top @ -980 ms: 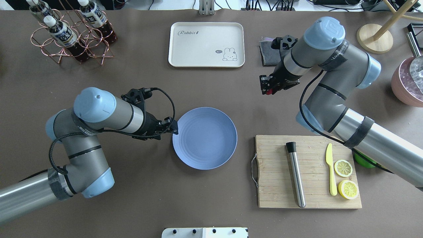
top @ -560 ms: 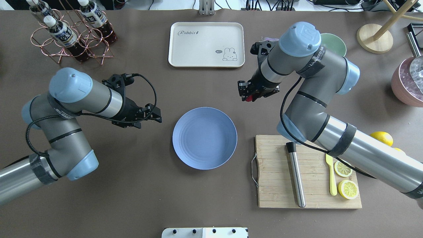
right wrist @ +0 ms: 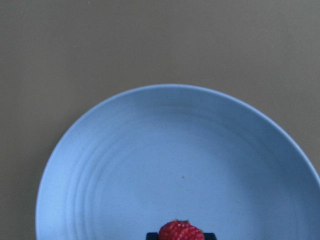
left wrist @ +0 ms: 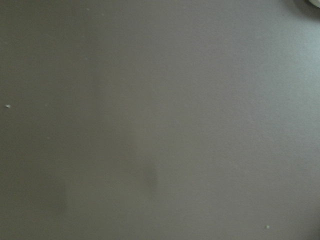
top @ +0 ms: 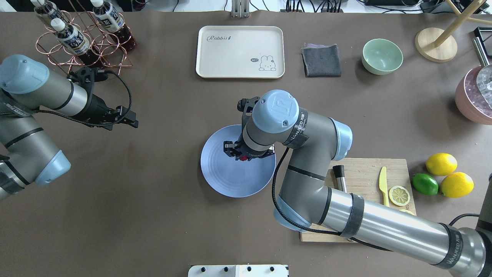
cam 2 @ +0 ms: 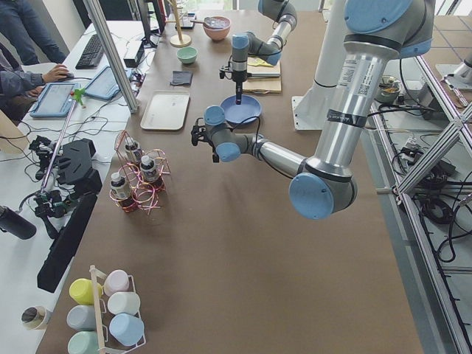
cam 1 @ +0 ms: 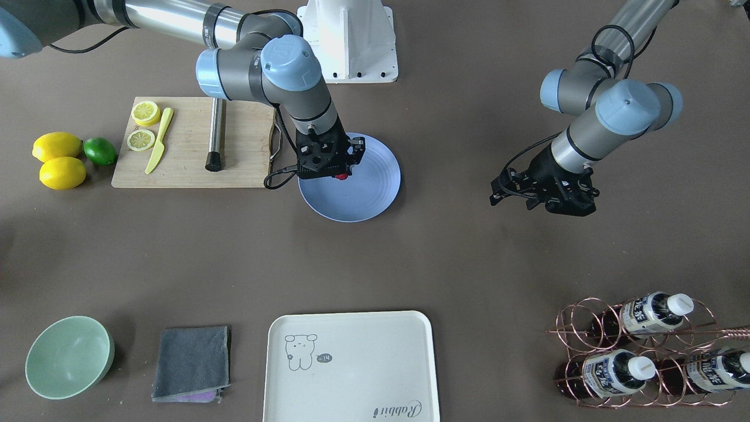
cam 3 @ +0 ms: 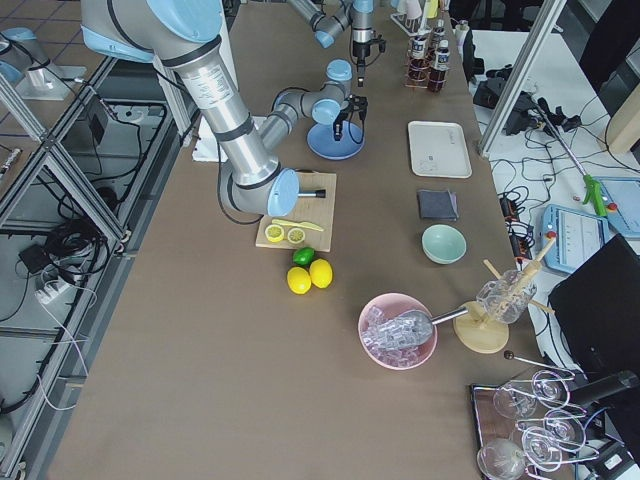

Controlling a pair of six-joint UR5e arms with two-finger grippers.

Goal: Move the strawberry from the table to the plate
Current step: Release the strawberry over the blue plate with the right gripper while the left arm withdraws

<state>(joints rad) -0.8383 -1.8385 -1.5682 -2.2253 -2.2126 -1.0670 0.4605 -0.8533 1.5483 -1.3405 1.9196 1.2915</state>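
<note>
My right gripper point(top: 242, 154) hangs over the round blue-grey plate point(top: 219, 177), shut on the small red strawberry point(top: 243, 158). In the right wrist view the strawberry point(right wrist: 180, 231) sits between the fingertips at the bottom edge, with the plate point(right wrist: 180, 165) spread below it. I cannot tell whether the berry touches the plate. From the front, the strawberry point(cam 1: 341, 175) shows under the right gripper point(cam 1: 335, 170) above the plate point(cam 1: 369, 193). My left gripper point(top: 132, 120) is open and holds nothing, well left of the plate over bare table point(top: 173, 231).
A cutting board point(top: 361, 173) with a metal muddler, a yellow knife point(top: 383, 184) and lemon slices lies right of the plate. Lemons point(top: 441, 164) and a lime sit beyond it. A cream tray point(top: 240, 52), grey cloth point(top: 321, 59), green bowl point(top: 382, 56) and bottle rack point(top: 82, 38) line the back.
My right arm swung from the back right of the table to over the plate, carrying the strawberry. My left arm drew back leftward from the plate's rim.
</note>
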